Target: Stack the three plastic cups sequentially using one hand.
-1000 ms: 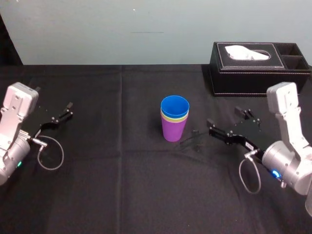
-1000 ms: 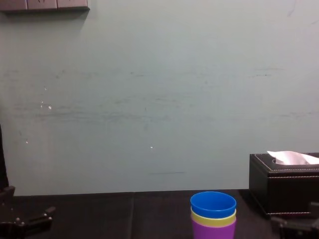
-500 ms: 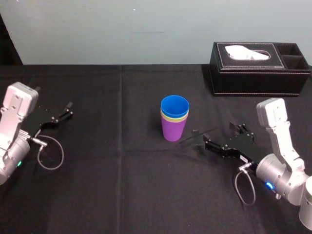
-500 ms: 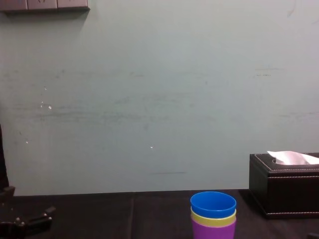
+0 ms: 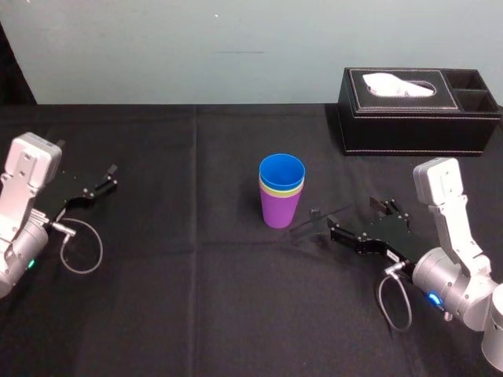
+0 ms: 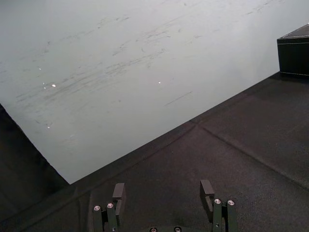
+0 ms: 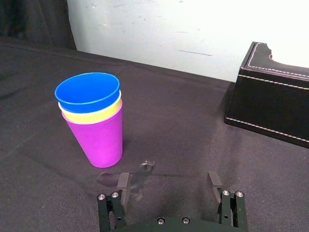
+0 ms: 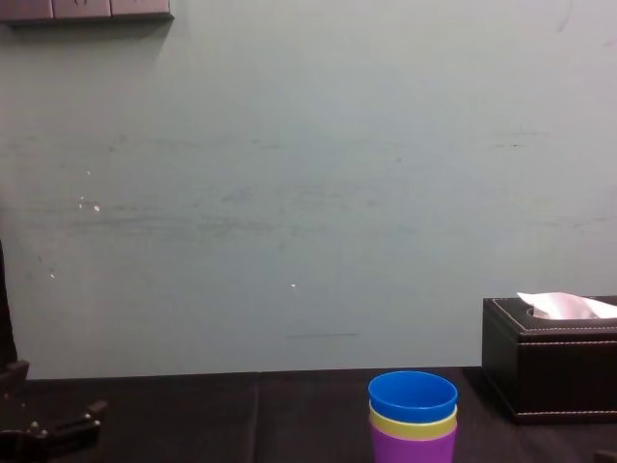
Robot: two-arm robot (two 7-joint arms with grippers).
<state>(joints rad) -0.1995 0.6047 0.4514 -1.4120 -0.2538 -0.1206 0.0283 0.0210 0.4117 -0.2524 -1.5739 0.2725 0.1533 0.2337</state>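
Three plastic cups point(image 5: 281, 192): nested, blue topmost, upright at desk point(image 5: 196, 298) centre. Right pincer point(image 5: 354, 218): spread, empty, near the stack toward the right edge; best retreat level, avoiding nudges. Left pincer point(image 5: 90, 188): likewise spread, parked at the left edge.

wall point(image 8: 308, 193): pale green, scuffed | table point(image 5: 196, 314): black cloth | tissue box point(image 5: 416, 110): black

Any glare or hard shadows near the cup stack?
Right wrist view: wall above the black tissue box blown out white; faint shadow at the base of the stacked blue, yellow-green and purple plastic cups. Head view: no glare.
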